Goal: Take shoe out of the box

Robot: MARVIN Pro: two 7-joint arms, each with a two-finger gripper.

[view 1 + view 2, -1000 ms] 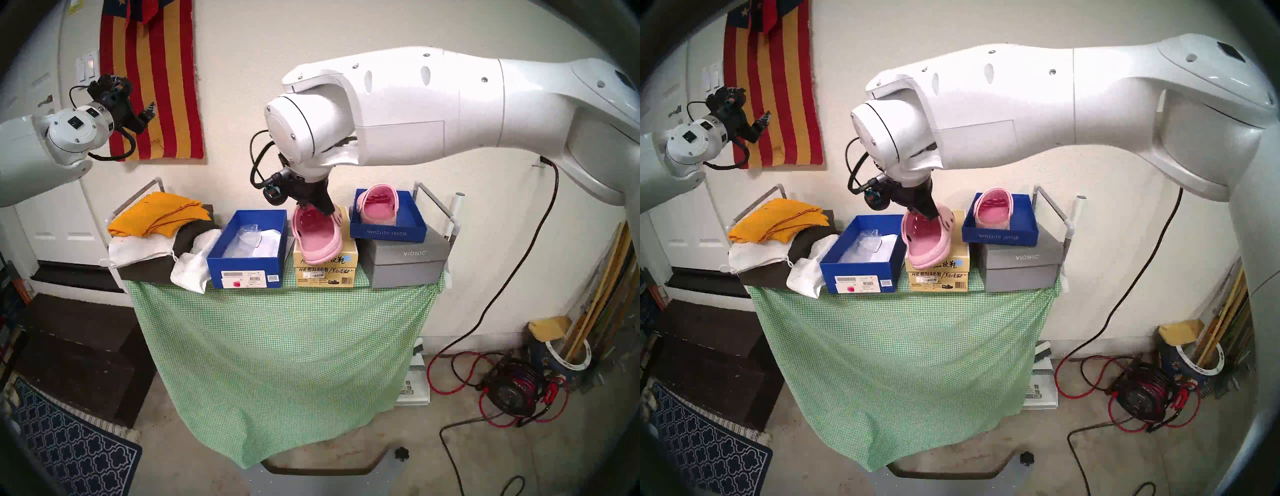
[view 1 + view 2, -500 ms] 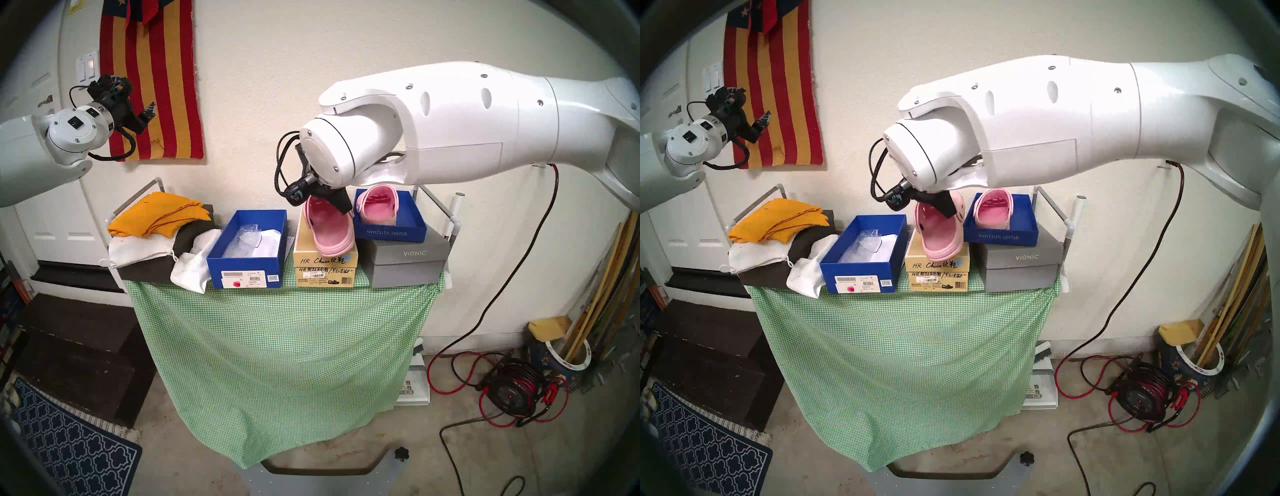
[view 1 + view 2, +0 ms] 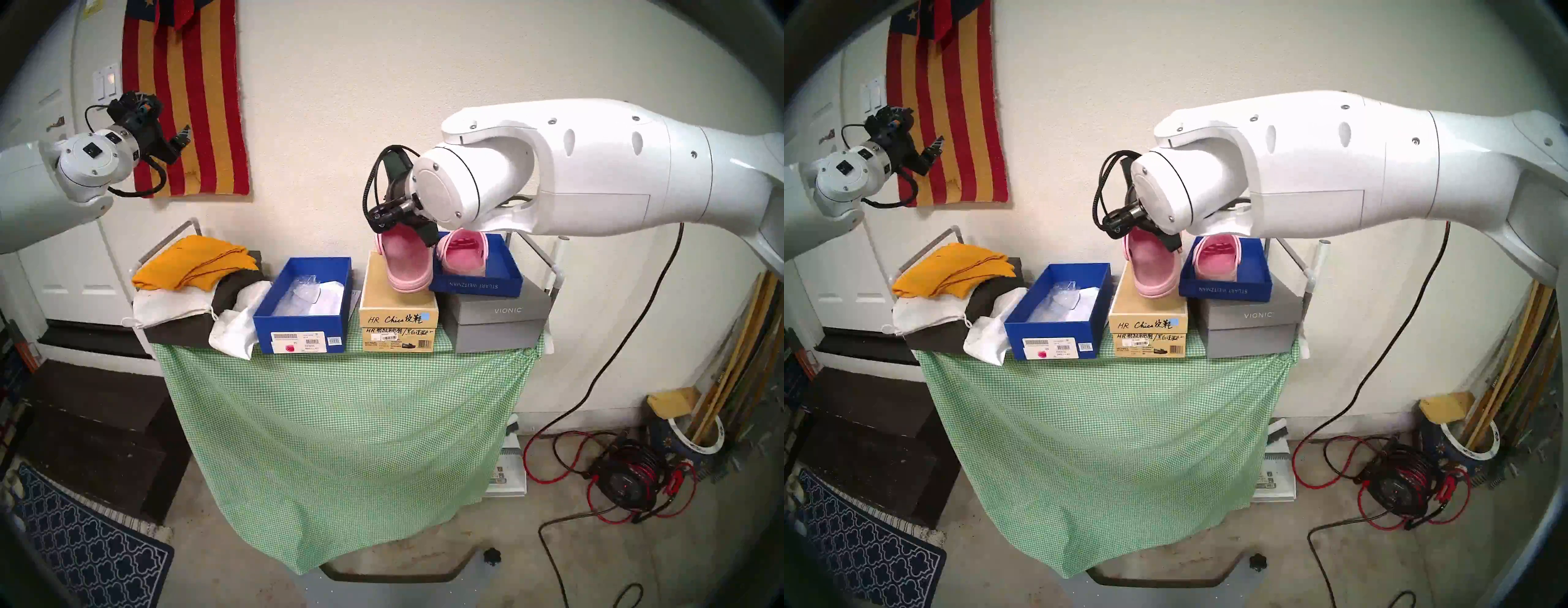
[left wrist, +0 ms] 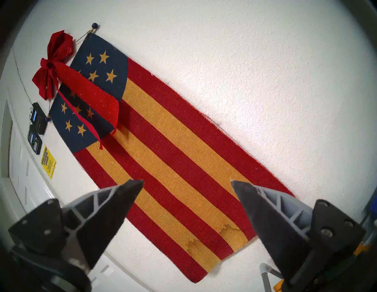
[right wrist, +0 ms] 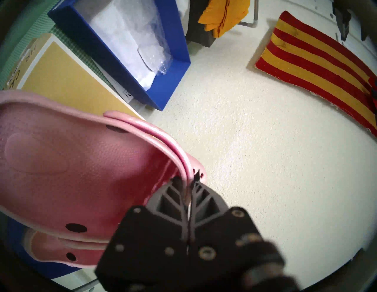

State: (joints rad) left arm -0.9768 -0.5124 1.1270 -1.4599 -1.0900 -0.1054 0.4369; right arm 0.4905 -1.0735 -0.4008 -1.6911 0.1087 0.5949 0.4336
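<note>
The right pincer is closed tight on the rim and folded strap of a pink foam clog, which hangs toe-up over the tan closed shoebox with handwriting on its front; whether its heel touches that lid I cannot tell. The deep royal-blue cardboard shoebox with barcode labels sits at nine o'clock of the tan one on the green-checked counter, holding only white tissue and clear plastic wrap. At three o'clock of the held clog, a second pink clog lies in a shallow blue tray atop a grey box. The left pincer hangs wide open and empty — facing a striped cloth flag on the wall.
</note>
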